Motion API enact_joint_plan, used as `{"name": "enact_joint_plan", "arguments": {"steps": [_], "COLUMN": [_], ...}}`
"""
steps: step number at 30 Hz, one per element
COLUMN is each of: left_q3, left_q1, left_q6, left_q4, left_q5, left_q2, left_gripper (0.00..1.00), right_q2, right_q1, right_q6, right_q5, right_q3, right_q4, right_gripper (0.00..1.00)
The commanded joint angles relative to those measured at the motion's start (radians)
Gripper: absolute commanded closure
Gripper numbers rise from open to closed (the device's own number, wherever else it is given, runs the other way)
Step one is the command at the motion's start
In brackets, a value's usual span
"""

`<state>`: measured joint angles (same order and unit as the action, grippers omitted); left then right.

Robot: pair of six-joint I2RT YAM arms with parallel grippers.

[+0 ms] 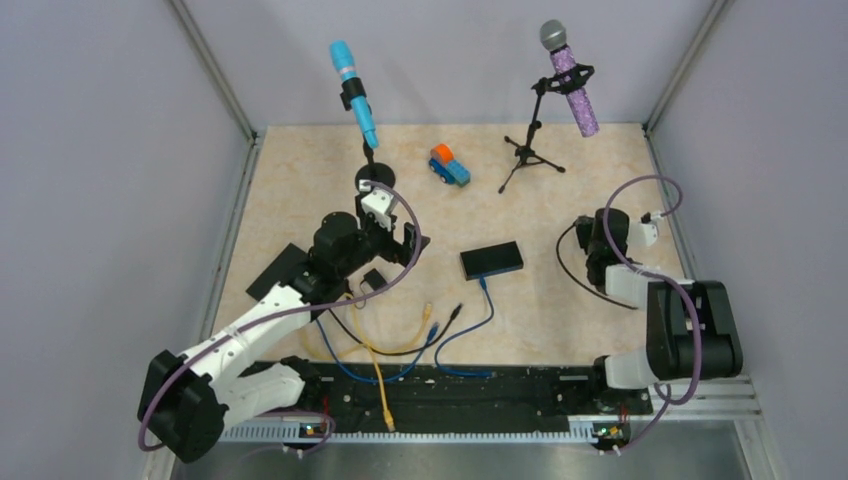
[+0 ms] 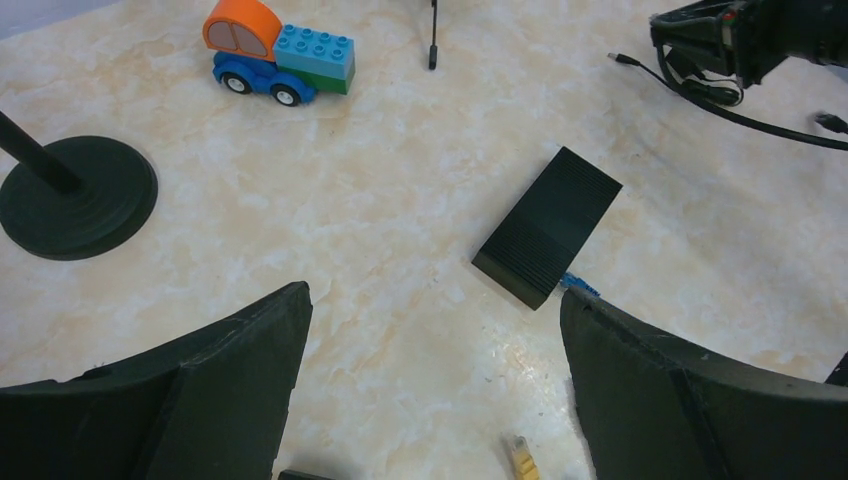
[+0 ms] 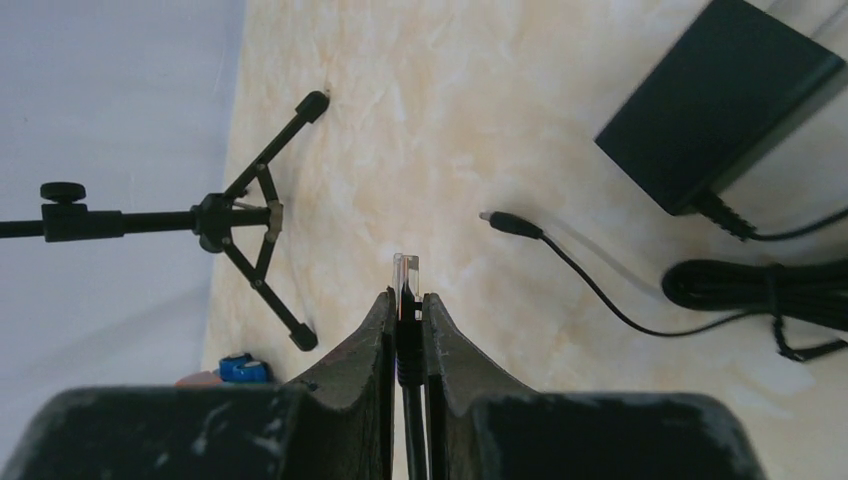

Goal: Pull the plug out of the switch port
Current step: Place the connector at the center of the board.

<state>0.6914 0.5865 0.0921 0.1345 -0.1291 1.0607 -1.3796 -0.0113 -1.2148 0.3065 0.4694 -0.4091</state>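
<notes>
The black switch [image 1: 491, 259] lies mid-table with a blue plug [image 1: 483, 283] in its near side. In the left wrist view the switch [image 2: 548, 226] is ahead and to the right, and the blue plug [image 2: 578, 286] shows just above the right finger. My left gripper [image 2: 432, 295] is open and empty, left of the switch in the top view [image 1: 392, 262]. My right gripper [image 3: 404, 298] is shut on a black cable plug [image 3: 403, 275] with a clear tip, at the right side of the table [image 1: 596, 245], apart from the switch.
Loose yellow [image 1: 428, 310], blue [image 1: 433, 328] and black [image 1: 457, 312] cable ends lie near the front. A toy truck [image 1: 449, 165], a tripod mic stand [image 1: 530, 155] and a round-base mic stand [image 1: 374, 175] stand at the back. A black power brick [image 3: 720, 100] and coiled cable [image 3: 760, 285] lie by the right gripper.
</notes>
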Motion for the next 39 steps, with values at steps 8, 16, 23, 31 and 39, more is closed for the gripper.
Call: {"name": "enact_joint_plan", "arguments": {"steps": [8, 16, 23, 31, 39], "left_q3": [-0.004, 0.043, 0.057, 0.108, 0.171], "left_q1": [-0.004, -0.005, -0.005, -0.005, -0.005], "left_q6": [0.016, -0.003, -0.008, -0.081, -0.101], "left_q4": [-0.042, -0.089, -0.113, -0.153, -0.232], "left_q5": [0.042, -0.02, 0.008, -0.022, -0.087], "left_q2": [-0.06, -0.006, 0.03, 0.129, 0.219], "left_gripper": [0.01, 0.01, 0.01, 0.01, 0.01], "right_q2": [-0.149, -0.162, -0.008, 0.149, 0.124], "right_q1": [0.083, 0.103, 0.093, -0.051, -0.263], "right_q6": [0.164, 0.239, 0.352, 0.448, 0.296], "right_q5": [-0.057, -0.165, -0.295, -0.535, -0.667], "right_q3": [0.144, 0.17, 0.189, 0.138, -0.037], "right_q4": [-0.127, -0.119, 0.002, 0.228, 0.099], "right_gripper": [0.86, 0.64, 0.51, 0.47, 0.46]}}
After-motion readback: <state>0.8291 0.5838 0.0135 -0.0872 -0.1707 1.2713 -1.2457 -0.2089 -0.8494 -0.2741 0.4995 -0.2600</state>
